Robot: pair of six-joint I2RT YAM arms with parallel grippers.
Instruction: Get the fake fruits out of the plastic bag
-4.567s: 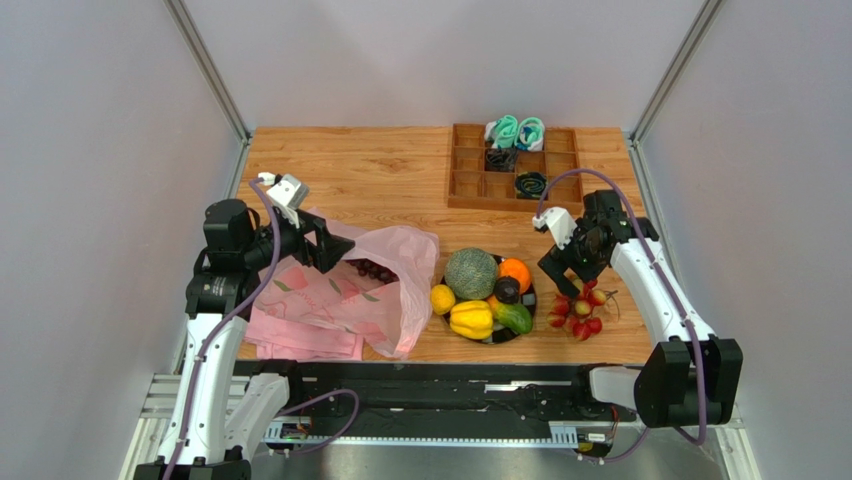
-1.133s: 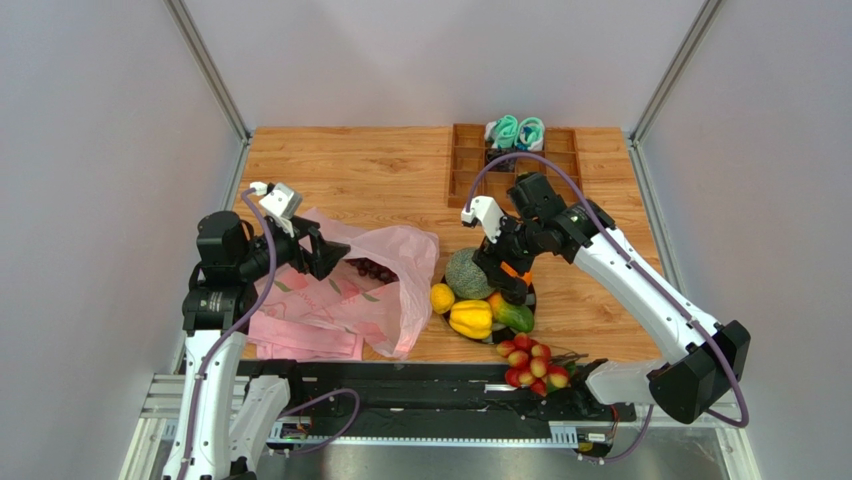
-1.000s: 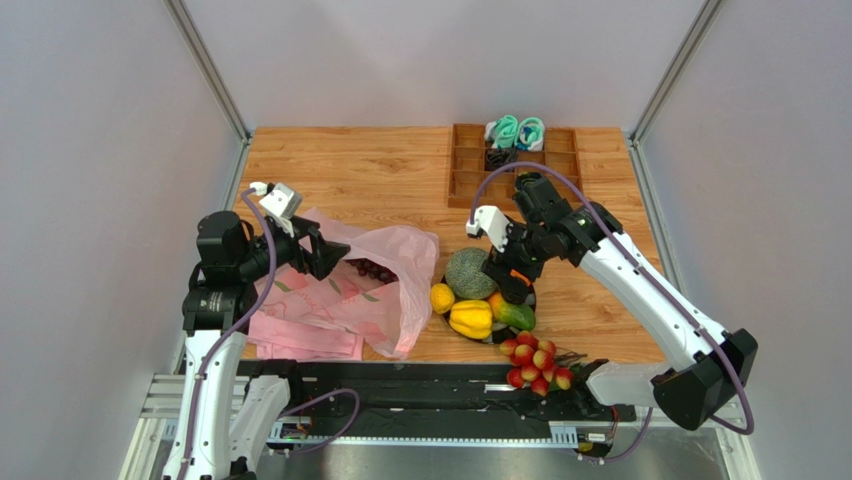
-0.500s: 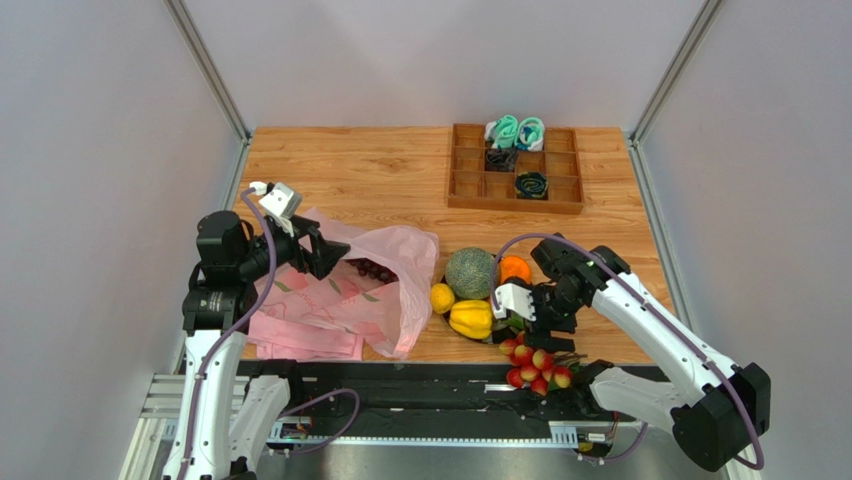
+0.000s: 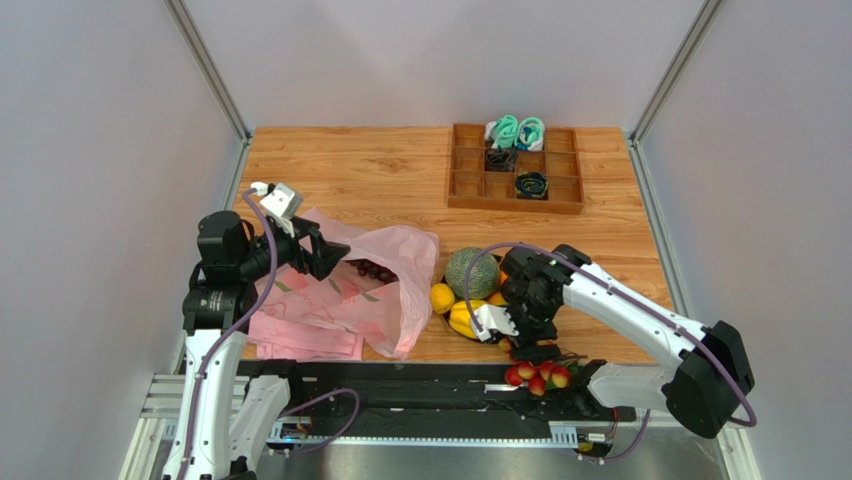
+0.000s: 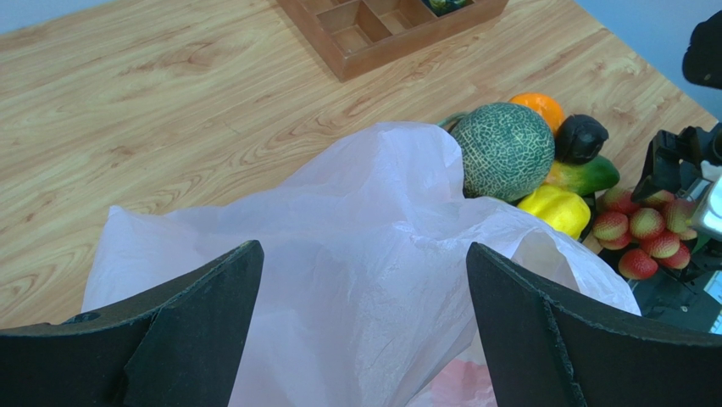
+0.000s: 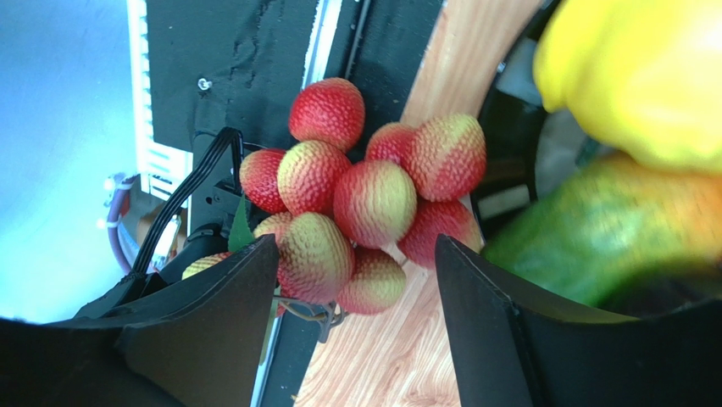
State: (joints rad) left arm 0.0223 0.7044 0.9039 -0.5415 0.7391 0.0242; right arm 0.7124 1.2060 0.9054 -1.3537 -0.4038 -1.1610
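The translucent pink plastic bag (image 5: 345,290) lies at the left, mouth toward the plate; it also shows in the left wrist view (image 6: 364,254). Dark purple grapes (image 5: 375,270) sit in its mouth. My left gripper (image 5: 325,255) is open above the bag, holding nothing. The melon (image 5: 471,272), lemon (image 5: 442,298) and yellow lobed piece (image 5: 462,318) rest on a black plate. The red berries (image 5: 537,377) lie at the table's front edge, partly over the black rail. My right gripper (image 5: 535,352) is open just above them; in the right wrist view the berries (image 7: 364,199) sit at its fingertips (image 7: 212,314).
A wooden compartment tray (image 5: 515,170) with teal and black items stands at the back. An orange (image 6: 538,106), a dark fruit (image 6: 580,137) and a green fruit (image 6: 585,175) also lie on the plate. A folded pink cloth (image 5: 300,335) lies under the bag.
My right arm has swung from the right side of the plate down to the front edge, over the berries. The berries earlier moved from right of the plate to the front edge. Left arm unmoved.
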